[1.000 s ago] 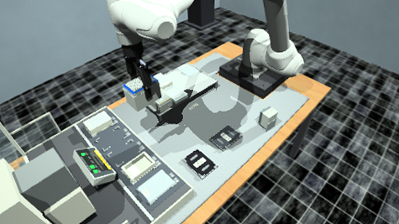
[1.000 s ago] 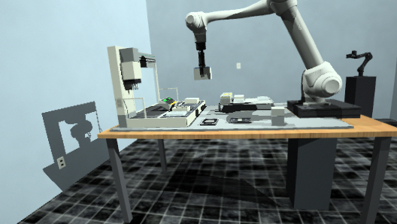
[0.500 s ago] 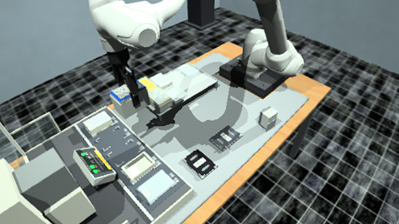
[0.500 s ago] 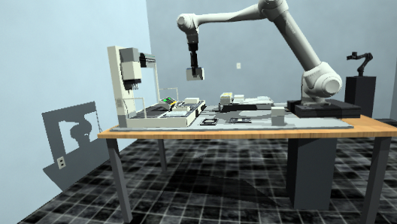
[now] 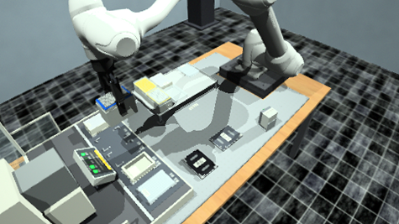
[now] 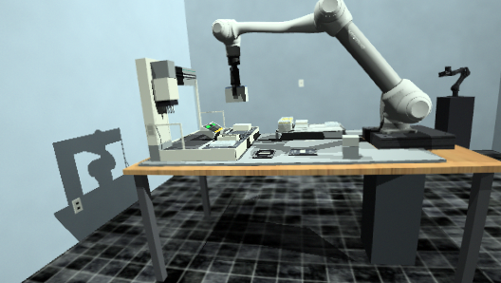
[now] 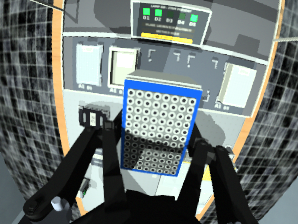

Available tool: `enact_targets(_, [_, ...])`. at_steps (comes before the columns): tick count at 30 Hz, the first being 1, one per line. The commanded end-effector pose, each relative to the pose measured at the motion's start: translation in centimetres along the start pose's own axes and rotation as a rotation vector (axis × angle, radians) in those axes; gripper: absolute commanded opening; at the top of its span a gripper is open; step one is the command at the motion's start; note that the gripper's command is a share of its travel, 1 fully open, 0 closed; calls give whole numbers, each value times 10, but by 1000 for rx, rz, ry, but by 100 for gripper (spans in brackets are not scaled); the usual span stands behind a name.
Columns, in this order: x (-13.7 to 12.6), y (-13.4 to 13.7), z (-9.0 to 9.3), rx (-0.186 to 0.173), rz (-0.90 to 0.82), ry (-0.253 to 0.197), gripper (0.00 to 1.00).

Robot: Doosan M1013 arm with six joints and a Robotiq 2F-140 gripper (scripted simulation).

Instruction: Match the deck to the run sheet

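Observation:
My gripper (image 5: 112,102) (image 6: 235,91) (image 7: 156,118) is shut on a blue-rimmed tip rack (image 5: 107,101) (image 6: 236,94) (image 7: 160,119) with no cover; its holes show from above. I hold it high above the liquid handler's deck (image 5: 109,140), near the end where a white deep-well block (image 5: 95,123) (image 7: 237,84) sits. A reservoir (image 5: 139,167) (image 7: 123,66) and a lidded plate (image 5: 156,187) (image 7: 88,63) sit at the deck's other end. The two positions between them (image 5: 124,146) are bare.
The shelf (image 5: 195,97) behind the deck holds several items, one yellow-topped (image 5: 146,86). Two black nests (image 5: 200,162) (image 5: 225,137) lie on the mat. The READY key box (image 5: 268,118) stands near the table's edge. The handler's panel (image 5: 93,163) and tower (image 6: 158,102) flank the deck.

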State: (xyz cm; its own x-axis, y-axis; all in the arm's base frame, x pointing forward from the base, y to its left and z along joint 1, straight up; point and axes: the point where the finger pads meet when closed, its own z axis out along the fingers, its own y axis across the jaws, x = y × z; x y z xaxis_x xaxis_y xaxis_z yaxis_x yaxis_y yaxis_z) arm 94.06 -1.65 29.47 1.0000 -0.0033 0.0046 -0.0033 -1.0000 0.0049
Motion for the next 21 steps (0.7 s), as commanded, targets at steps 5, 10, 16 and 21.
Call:
enact_targets(5, [34, 0, -2, 0, 0, 1, 10])
enact_targets(10, [39, 0, -2, 0, 0, 1, 10])
enact_targets(16, [39, 0, -2, 0, 0, 1, 10])
enact_targets(21, [39, 0, -2, 0, 0, 1, 10])
